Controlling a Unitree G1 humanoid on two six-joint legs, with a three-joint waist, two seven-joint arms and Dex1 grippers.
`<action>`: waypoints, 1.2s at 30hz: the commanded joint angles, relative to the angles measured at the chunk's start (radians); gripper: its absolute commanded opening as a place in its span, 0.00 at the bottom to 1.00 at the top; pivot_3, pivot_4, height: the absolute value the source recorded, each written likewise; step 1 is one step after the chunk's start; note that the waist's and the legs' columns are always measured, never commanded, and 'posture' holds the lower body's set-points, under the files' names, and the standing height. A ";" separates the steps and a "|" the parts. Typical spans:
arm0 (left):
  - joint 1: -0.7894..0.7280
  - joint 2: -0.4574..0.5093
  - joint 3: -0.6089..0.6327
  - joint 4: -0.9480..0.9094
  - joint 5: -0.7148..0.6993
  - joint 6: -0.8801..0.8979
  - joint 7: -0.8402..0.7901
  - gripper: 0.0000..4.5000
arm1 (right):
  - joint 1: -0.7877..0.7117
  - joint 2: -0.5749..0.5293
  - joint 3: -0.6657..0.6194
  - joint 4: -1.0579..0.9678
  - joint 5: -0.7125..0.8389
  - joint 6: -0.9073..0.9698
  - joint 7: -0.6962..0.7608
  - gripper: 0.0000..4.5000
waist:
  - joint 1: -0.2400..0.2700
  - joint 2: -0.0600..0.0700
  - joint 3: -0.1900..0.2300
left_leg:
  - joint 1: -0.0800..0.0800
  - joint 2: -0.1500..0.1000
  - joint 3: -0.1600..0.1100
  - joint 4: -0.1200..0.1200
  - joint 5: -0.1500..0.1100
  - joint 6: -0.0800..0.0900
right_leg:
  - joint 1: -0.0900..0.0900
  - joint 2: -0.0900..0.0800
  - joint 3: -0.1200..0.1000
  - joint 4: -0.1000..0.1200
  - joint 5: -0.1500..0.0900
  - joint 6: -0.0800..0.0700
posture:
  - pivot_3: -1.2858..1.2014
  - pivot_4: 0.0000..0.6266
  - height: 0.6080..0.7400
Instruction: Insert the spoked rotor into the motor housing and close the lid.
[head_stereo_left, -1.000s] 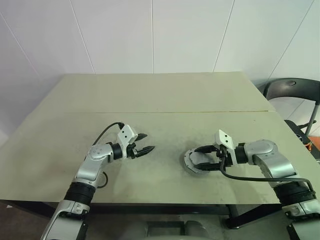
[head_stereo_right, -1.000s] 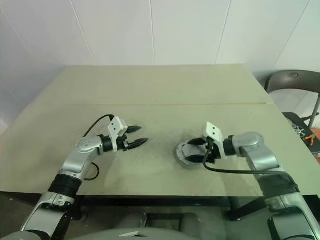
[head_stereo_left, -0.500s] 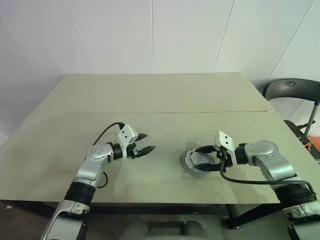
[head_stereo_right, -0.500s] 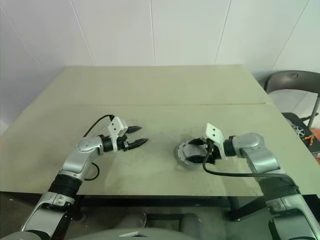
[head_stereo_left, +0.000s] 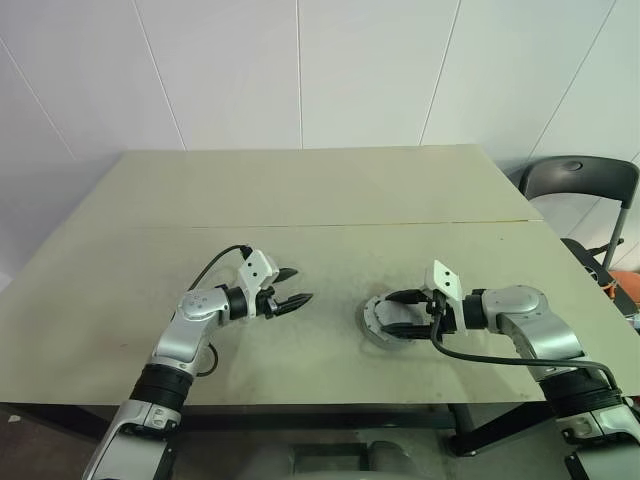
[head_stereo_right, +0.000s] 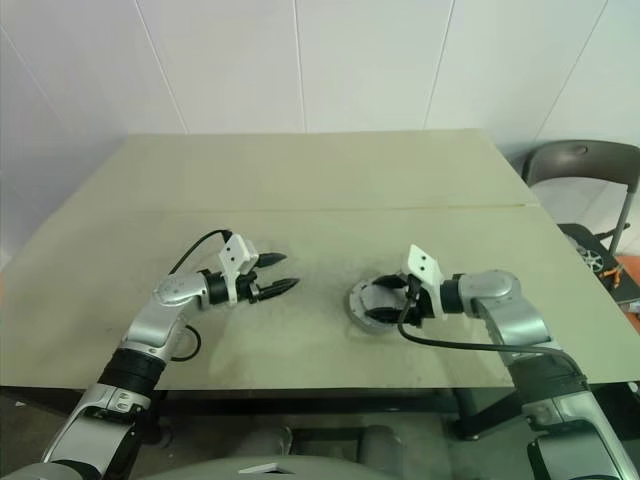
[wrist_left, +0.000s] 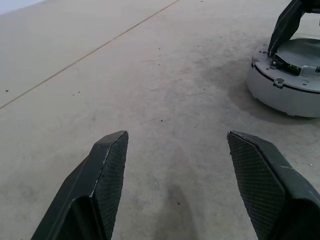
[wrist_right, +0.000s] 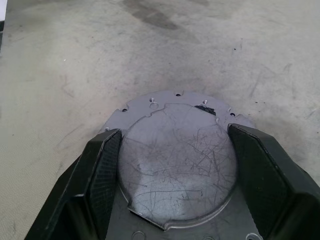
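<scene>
Silver-grey metal is what the motor housing shows on every face, a short round puck standing on the table, and it serves as the landmark for everything else. On top of the housing sits its lid, a scratched, slightly domed disc seated within the ring of screw holes; the windings and the spoked rotor cannot be seen under it, so whether the rotor is already inside I cannot tell. The right gripper straddles the housing from the robot's right, its black fingers apart and set on either side of the lid, close to its edge; whether the pads actually touch the lid is unclear. The left gripper hovers well apart from the housing on the robot's left, fingers spread and empty, pointing towards it. The risks I judge from here: if the lid is not fully seated, a squeeze from the right fingers on its rim could tip it or lift one edge rather than press it home. A sideways nudge could also slide the whole housing across the smooth table, since nothing braces it on the far side. And if the rotor is not in fact inside, closing now would leave the task half done.
</scene>
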 joint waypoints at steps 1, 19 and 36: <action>-0.024 0.006 0.011 -0.036 -0.006 -0.007 -0.003 0.75 | -0.008 0.005 -0.019 -0.008 0.028 0.049 0.005 0.67 | 0.001 0.000 0.000 | 0.000 0.000 0.000 0.000 0.000 0.000 | 0.000 0.000 0.000 0.000 0.000 0.000 | 0.52 0.00 1.00; -0.025 0.010 0.016 -0.034 -0.008 -0.006 0.000 0.75 | -0.007 0.003 -0.009 -0.064 0.045 0.098 0.014 0.67 | 0.002 0.000 0.001 | -0.004 0.000 0.000 -0.002 0.000 0.000 | -0.004 0.000 0.000 0.000 0.000 0.000 | 0.52 0.00 1.00; -0.025 0.009 0.017 -0.031 -0.007 -0.010 0.003 0.75 | 0.002 -0.058 0.015 -0.016 -0.038 0.031 0.036 0.67 | 0.005 0.001 0.001 | -0.003 -0.001 0.000 -0.001 0.000 0.000 | -0.003 -0.001 0.000 -0.001 0.000 0.000 | 0.52 0.00 1.00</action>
